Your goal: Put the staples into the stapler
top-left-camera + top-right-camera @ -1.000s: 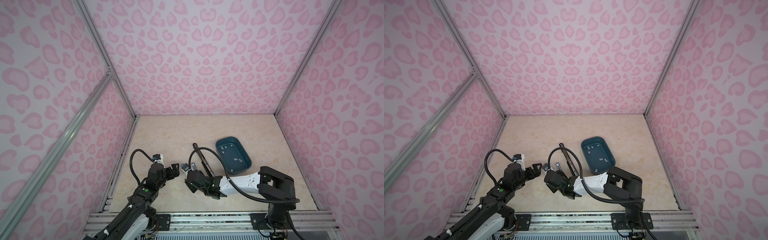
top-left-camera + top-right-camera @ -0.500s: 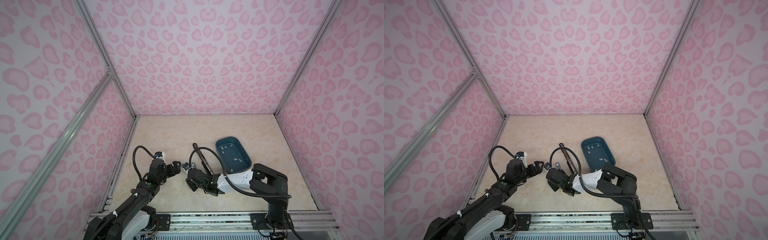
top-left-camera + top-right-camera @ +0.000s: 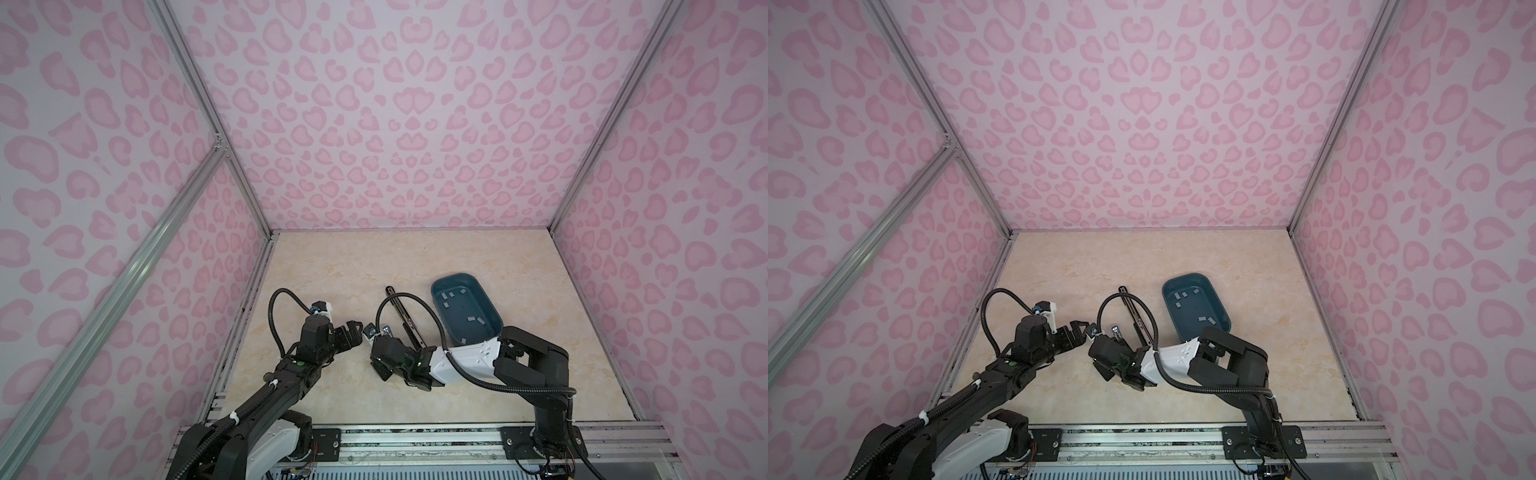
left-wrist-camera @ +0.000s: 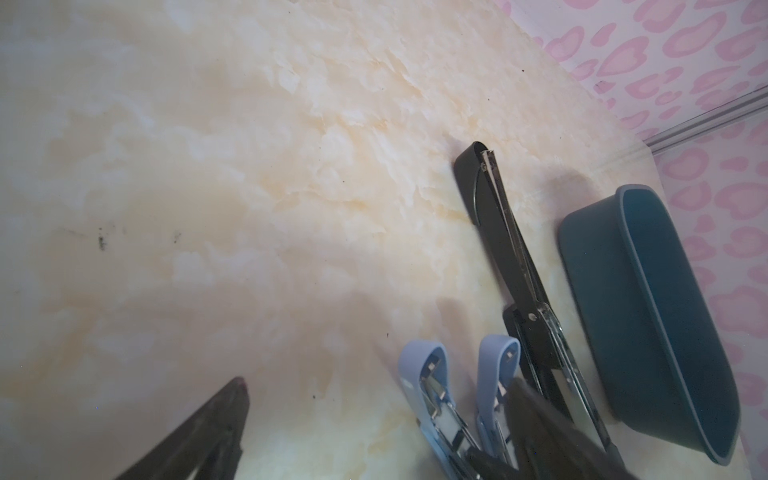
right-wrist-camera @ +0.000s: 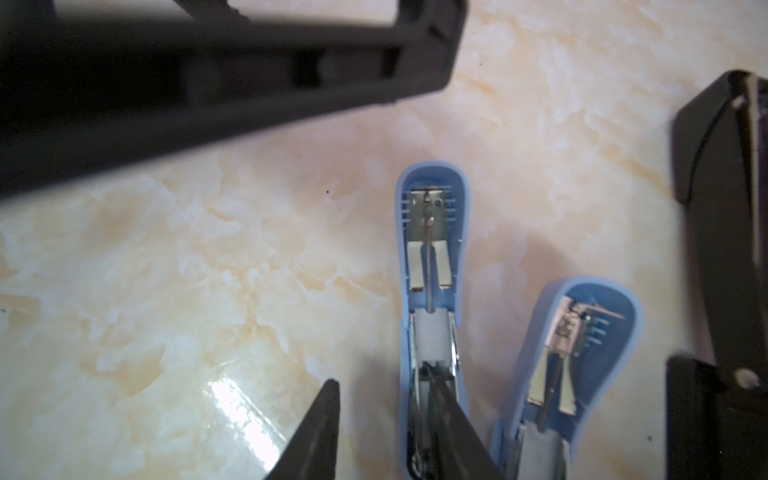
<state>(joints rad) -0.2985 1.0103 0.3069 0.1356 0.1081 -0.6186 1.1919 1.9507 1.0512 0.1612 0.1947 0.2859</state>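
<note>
In both top views, staples (image 3: 473,319) (image 3: 1201,319) are seen scattered inside the teal tray (image 3: 461,309) (image 3: 1194,305). In the left wrist view, the left gripper (image 4: 376,382) is spread wide. In the right wrist view, the right gripper (image 5: 380,374) is narrowed but not closed, with one finger (image 5: 453,428) laid over an opened light-blue stapler (image 5: 432,257).

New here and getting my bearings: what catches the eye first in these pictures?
Pink heart-print walls box in a marbled table. At its front the left gripper and right gripper sit close together by two opened light-blue staplers, beside a long black stapler. In both top views, a teal tray to their right holds small grey staples.
</note>
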